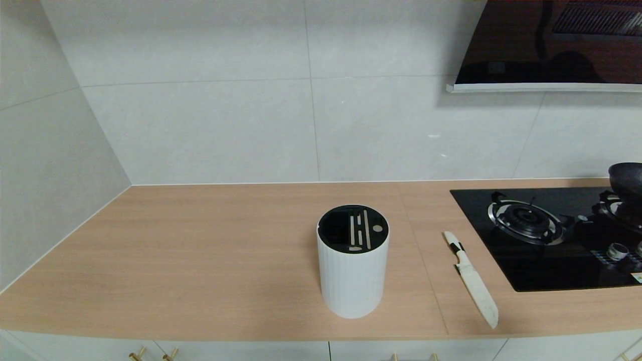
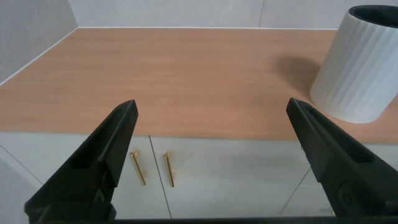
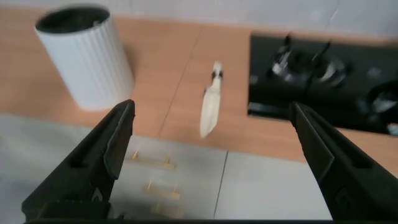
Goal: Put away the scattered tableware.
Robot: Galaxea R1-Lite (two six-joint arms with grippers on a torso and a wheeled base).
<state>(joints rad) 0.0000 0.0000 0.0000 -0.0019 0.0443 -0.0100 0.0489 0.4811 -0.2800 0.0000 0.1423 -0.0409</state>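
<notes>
looking from the head view, the knife [image 1: 471, 278] lies flat on the counter [image 1: 200, 250], near the slotted white holder [image 1: 353, 260] and beside the stove [image 1: 546, 235]. in the left wrist view the left pincer [image 2: 208, 162] is spread wide and empty, off the counter's front edge, with the holder ahead. in the right wrist view the right pincer [image 3: 211, 162] is spread and empty too, with the knife straight ahead of its gap. it should probably come down over the handle, the end farther from it, with its fingers across the handle. a firm grip would then keep the blade steady for a slot.
</notes>
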